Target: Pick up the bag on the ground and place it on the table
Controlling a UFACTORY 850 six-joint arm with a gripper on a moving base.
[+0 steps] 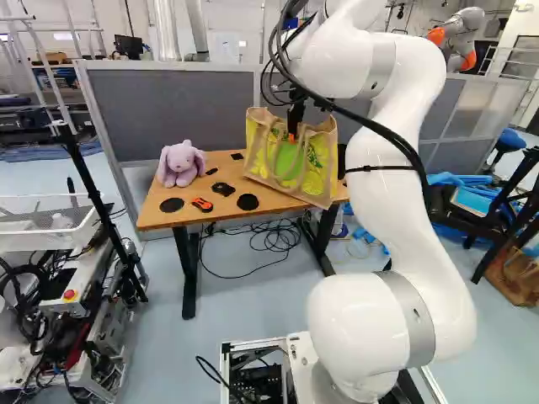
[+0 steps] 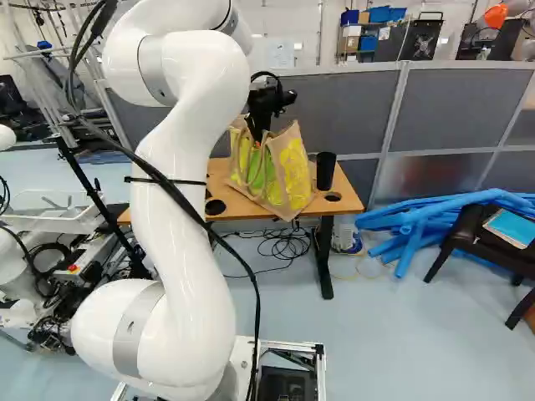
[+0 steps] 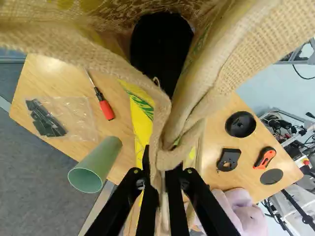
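The end effector [image 1: 291, 135] is closed down on the burlap bag [image 1: 290, 160] at its handle and upper fabric. In the wrist view, the two fingers [image 3: 148, 196] of the end effector [image 3: 159, 167] stand slightly apart, with folded burlap clamped between them.

The burlap bag is located at the tabletop [image 1: 154, 216], toward its right end in the left base view. It is tilted; its lower corner extends over the near edge. Whether its base bears on the surface cannot be determined.

Other items on the tabletop, left base view: a purple plush toy [image 1: 180, 165] near the left end; an orange-and-black tool [image 1: 202, 204] between two black discs [image 1: 172, 204]; a black part [image 1: 223, 188] just behind the tool.

Wrist view, on the other side of the burlap bag: a red-handled screwdriver [image 3: 106, 107], a clear packet [image 3: 81, 115] containing dark pieces, and a green cylinder [image 3: 101, 160], open at one end.
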